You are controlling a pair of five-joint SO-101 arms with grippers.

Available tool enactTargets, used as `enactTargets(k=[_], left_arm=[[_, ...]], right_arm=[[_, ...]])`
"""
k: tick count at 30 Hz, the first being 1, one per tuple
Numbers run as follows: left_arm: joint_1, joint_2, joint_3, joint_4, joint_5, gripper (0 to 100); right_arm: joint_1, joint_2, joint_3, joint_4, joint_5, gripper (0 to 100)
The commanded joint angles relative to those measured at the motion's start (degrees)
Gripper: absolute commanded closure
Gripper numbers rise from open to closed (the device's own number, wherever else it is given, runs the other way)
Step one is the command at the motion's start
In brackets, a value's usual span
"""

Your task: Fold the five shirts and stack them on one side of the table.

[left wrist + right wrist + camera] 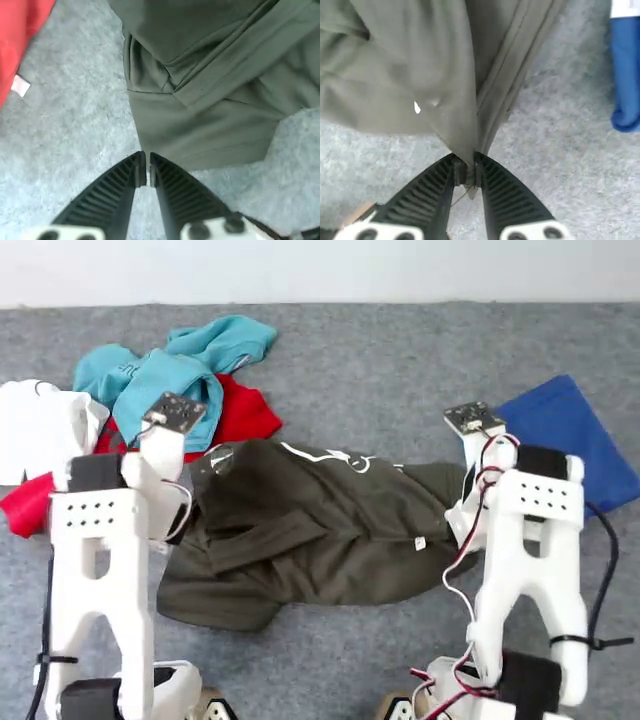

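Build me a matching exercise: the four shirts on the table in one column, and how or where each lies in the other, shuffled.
1 olive shirt
2 blue shirt
3 teal shirt
4 red shirt

A partly under the teal one
B folded flat, apart from the other shirts
C pinched in the right end effector
D crumpled atop the red one

Pairs: 1-C, 2-B, 3-D, 4-A

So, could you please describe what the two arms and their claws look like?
Both arms are built of white plastic segments with black motor blocks at the joints. The left arm has rows of small holes in its bracket; the right arm carries loose red, black and white wires. The left claw and right claw are black and ribbed, on white bases.
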Motion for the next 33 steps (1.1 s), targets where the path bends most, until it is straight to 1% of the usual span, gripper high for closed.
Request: enactTargets(k=[1, 4, 8, 13, 17, 19, 25, 27, 33], left_arm=[[3.9, -1.8, 2.9, -6.0, 0.7, 94], [9.3, -1.4, 3.2, -8.8, 2.9, 88], [14.9, 6.0, 3.0, -13.2, 3.2, 87], [17.1, 21.1, -3.0, -14.8, 3.3, 87], [16.6, 29.6, -8.6, -14.8, 3.3, 88], [15.6, 32.1, -10.4, -14.2, 3.3, 90], [12.3, 33.6, -11.1, -14.0, 2.9, 91], [11.6, 33.7, -10.9, -13.9, 1.8, 91], [11.7, 33.7, -10.2, -12.3, 1.0, 91]], right_arm=[[-0.8, -3.5, 0.2, -1.5, 0.6, 98.7], [-0.9, -3.6, 0.2, -1.1, 0.6, 94.7], [-1.0, -3.6, 0.2, 0.0, 0.6, 85.0], [-0.9, -3.6, 0.2, 0.0, 0.6, 84.1], [-0.6, -3.6, 0.2, 0.0, 0.6, 84.1], [-0.5, -3.6, 0.2, 0.0, 0.6, 84.1], [-0.5, -3.6, 0.2, 0.0, 0.6, 84.1], [-0.5, -3.6, 0.2, 0.0, 0.6, 84.1], [-0.5, -3.6, 0.2, 0.0, 0.6, 84.1]])
